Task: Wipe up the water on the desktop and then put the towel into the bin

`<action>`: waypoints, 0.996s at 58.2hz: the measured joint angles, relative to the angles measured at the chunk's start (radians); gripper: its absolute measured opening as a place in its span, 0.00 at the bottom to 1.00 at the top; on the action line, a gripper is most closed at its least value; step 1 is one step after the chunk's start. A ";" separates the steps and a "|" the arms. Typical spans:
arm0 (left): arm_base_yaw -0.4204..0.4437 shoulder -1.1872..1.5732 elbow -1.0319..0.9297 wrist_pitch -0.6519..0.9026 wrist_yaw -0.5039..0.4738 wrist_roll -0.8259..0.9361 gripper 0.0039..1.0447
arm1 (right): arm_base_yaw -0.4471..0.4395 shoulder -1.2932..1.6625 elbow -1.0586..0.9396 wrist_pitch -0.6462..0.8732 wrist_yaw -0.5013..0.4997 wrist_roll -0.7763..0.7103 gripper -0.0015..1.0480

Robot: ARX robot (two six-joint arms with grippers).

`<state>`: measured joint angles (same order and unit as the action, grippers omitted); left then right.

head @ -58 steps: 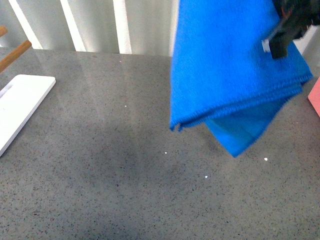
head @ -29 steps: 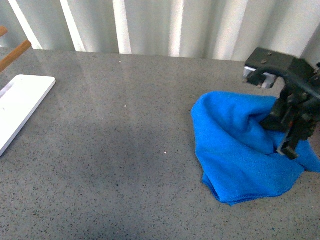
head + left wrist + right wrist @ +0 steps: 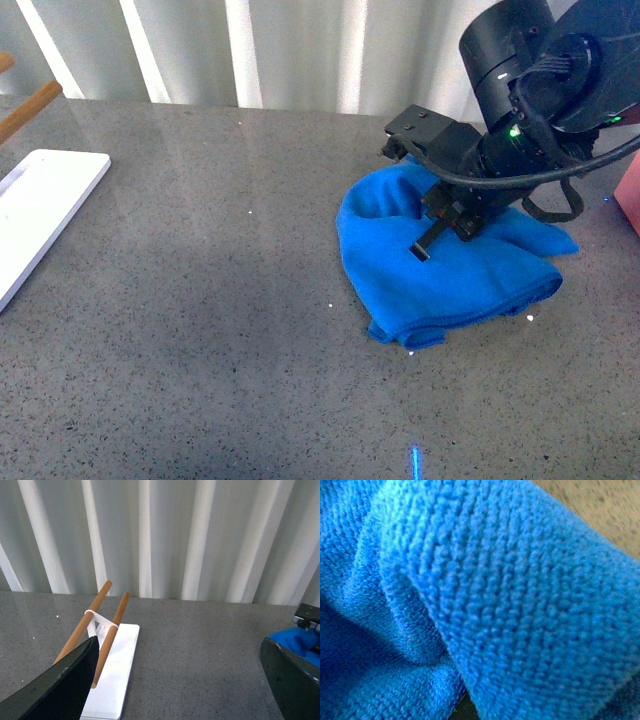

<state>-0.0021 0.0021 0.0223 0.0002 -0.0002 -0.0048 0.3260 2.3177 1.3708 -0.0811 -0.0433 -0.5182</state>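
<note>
The bright blue towel (image 3: 450, 275) lies bunched on the dark grey speckled desktop (image 3: 200, 300), right of centre. My right gripper (image 3: 445, 225) presses down into the towel's top and is shut on it. The cloth covers the fingertips. In the right wrist view the towel (image 3: 495, 605) fills nearly the whole picture, with a strip of desktop (image 3: 605, 505) at one corner. My left gripper (image 3: 182, 690) hangs open above bare desktop (image 3: 200, 650), far from the towel (image 3: 300, 639). A few bright specks (image 3: 411, 352) dot the desktop by the towel; I cannot tell whether they are water. The bin is out of view.
A white flat tray (image 3: 40, 215) lies at the desktop's left edge and carries two wooden rods (image 3: 100, 625). A pink corner (image 3: 630, 195) pokes in at the right edge. White ribbed panels (image 3: 300, 50) close off the back.
The towel came down from hanging in the air onto the desktop. My right gripper then carried it leftward across the surface. The left side looks the same.
</note>
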 joint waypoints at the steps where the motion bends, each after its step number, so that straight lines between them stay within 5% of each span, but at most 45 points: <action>1: 0.000 0.000 0.000 0.000 0.000 0.000 0.94 | 0.009 0.000 0.005 0.000 -0.024 0.012 0.03; 9: 0.000 0.000 0.000 0.000 0.001 0.000 0.94 | 0.133 -0.032 -0.027 0.023 -0.181 0.082 0.03; 19: 0.000 0.000 0.000 0.000 0.000 0.000 0.94 | 0.210 -0.161 -0.201 0.033 -0.208 0.101 0.03; 37: 0.000 0.000 0.000 0.000 0.000 0.000 0.94 | -0.038 -0.427 -0.447 0.063 -0.169 0.077 0.03; 48: 0.000 0.000 0.000 0.000 0.000 0.000 0.94 | -0.056 -0.563 -0.356 0.058 -0.187 0.102 0.03; 58: 0.000 0.000 0.000 0.000 0.000 0.000 0.94 | -0.057 -0.660 -0.211 0.043 -0.075 0.174 0.03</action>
<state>-0.0021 0.0021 0.0223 0.0002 -0.0002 -0.0048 0.2687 1.6577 1.1603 -0.0383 -0.1181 -0.3439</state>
